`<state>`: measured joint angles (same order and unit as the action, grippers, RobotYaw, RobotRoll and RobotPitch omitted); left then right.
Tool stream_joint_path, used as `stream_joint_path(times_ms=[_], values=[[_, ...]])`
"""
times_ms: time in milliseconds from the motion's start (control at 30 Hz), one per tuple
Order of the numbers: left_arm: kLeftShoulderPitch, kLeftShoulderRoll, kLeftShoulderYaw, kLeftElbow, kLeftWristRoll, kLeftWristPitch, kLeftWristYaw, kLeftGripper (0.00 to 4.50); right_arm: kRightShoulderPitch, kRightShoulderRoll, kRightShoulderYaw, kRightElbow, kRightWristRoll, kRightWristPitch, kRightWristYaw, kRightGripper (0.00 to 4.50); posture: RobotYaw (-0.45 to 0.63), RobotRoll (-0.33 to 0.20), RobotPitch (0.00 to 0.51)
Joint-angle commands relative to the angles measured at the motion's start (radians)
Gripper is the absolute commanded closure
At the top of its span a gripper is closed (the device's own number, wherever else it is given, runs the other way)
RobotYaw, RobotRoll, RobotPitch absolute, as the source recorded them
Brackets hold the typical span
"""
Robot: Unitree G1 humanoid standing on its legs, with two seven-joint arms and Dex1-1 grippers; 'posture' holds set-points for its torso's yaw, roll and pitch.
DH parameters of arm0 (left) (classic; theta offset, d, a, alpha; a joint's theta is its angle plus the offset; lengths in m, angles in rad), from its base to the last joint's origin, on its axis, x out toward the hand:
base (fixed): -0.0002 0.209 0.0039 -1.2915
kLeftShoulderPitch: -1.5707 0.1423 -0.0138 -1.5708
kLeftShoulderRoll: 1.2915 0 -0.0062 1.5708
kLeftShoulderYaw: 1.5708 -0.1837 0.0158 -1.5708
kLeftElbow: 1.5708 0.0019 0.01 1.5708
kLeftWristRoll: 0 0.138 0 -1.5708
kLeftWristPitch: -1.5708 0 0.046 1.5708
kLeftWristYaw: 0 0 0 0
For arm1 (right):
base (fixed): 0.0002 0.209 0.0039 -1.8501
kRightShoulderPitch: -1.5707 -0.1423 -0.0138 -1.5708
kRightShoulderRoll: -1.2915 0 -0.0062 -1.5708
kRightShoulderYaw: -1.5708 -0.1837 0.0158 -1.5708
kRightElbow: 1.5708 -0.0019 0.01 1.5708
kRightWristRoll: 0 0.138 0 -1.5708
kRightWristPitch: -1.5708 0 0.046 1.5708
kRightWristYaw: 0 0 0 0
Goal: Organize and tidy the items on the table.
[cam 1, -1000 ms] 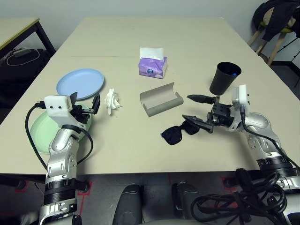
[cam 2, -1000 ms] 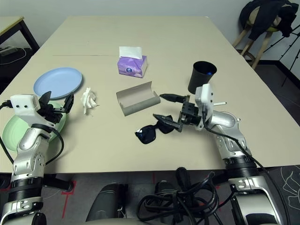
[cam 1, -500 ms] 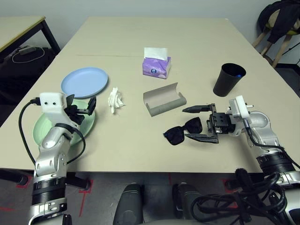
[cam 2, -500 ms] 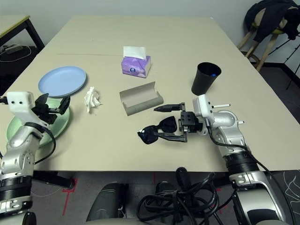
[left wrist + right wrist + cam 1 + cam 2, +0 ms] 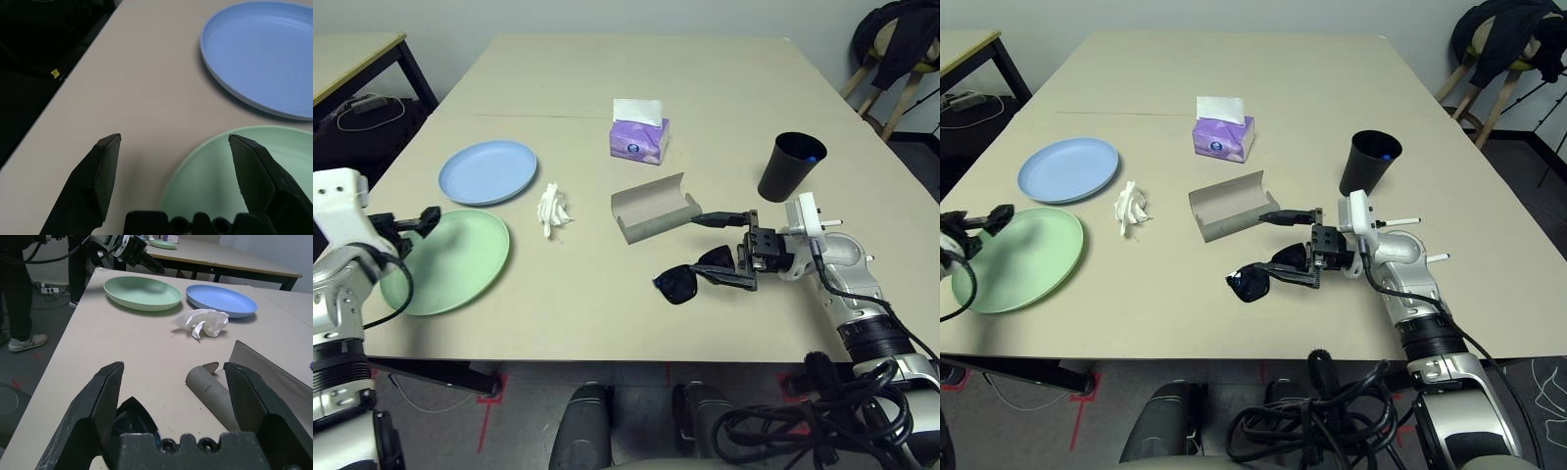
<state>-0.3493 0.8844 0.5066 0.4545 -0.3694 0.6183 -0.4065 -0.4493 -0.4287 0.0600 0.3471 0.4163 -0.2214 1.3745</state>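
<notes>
On the beige table (image 5: pixel 607 313), the wide-open left gripper (image 5: pixel 421 218) has swung off the mint-green plate (image 5: pixel 460 259); the right gripper (image 5: pixel 724 247) gapes over the sunglasses (image 5: pixel 690 279).

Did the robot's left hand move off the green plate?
Yes. The left hand slid out to the left, off the green plate, toward the table's edge.

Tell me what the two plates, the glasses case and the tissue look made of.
Blue plate and green plate: likely plastic or melamine, matte, uniform pastel colour, thin raised rims. Case: stiff grey shell with a dull, fabric-like or card-like finish, hard to tell which. Tissue: thin soft white paper, crumpled into irregular folds.
</notes>
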Motion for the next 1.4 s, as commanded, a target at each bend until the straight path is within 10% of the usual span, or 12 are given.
stream_joint_path(times_ms=[33,667,767,1100,1400], values=[[-0.009,0.045,-0.011,0.067,0.02,0.005,-0.044,0.04,0.007,-0.006,-0.016,-0.013,0.006,0.006,-0.008,0.01,0.15,0.0,0.083],[0.119,0.054,-0.014,0.039,0.004,0.124,-0.153,0.04,0.006,-0.012,-0.013,-0.038,-0.001,0.015,-0.044,0.01,0.14,0.0,0.083],[0.121,0.051,-0.008,0.034,0.001,0.127,-0.15,0.61,0.007,-0.015,-0.013,-0.042,-0.003,0.015,-0.049,0.0,0.14,0.0,0.083],[0.108,0.032,0.027,0.021,-0.028,0.121,-0.137,4.48,0.003,-0.013,-0.006,-0.053,-0.017,0.014,-0.076,0.0,0.14,0.0,0.082],[0.115,0.028,0.052,0.02,-0.034,0.122,-0.123,4.48,-0.004,-0.011,-0.003,-0.058,-0.032,0.013,-0.094,0.0,0.14,0.0,0.08]])
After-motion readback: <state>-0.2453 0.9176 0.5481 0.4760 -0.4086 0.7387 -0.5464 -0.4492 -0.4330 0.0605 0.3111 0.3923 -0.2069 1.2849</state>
